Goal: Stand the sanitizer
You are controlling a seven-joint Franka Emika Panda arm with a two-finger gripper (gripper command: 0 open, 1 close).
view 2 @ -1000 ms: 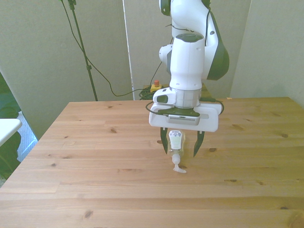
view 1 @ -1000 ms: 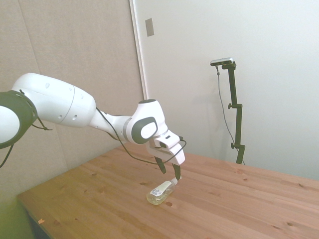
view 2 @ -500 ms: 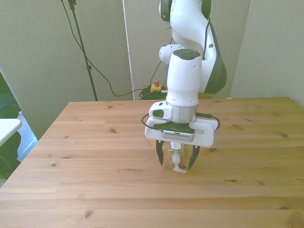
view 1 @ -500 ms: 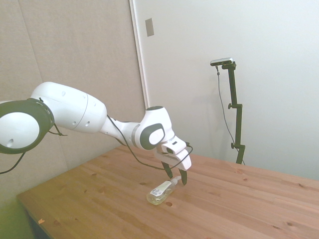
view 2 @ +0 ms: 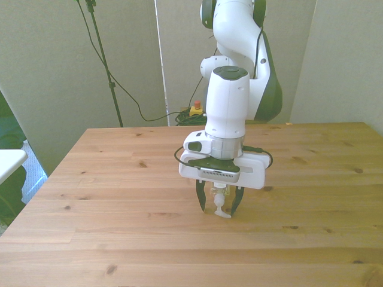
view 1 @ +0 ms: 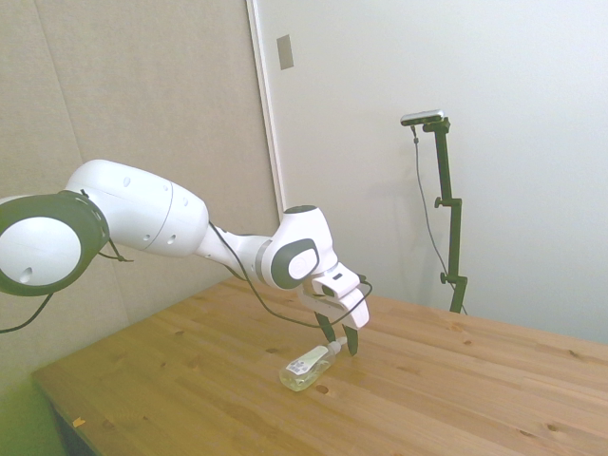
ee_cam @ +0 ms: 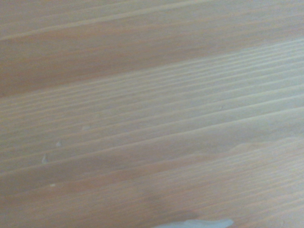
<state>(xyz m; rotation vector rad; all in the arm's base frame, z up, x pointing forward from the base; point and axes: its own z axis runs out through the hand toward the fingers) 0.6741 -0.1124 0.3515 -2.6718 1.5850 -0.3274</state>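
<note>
One sanitizer [view 1: 307,369] is seen lying on its side on the surface [view 1: 456,389], lower centre of the frame. One gripper [view 2: 219,204], lowered and narrowed since earlier, straddles its nozzle, still mostly open, nothing gripped.

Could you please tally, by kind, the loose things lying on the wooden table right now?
Sanitizer bottles: 1, the sanitizer lying on its side on the table, its white nozzle between the open fingers of the gripper.
Other loose things: 0 visible.
Total: 1.
</note>
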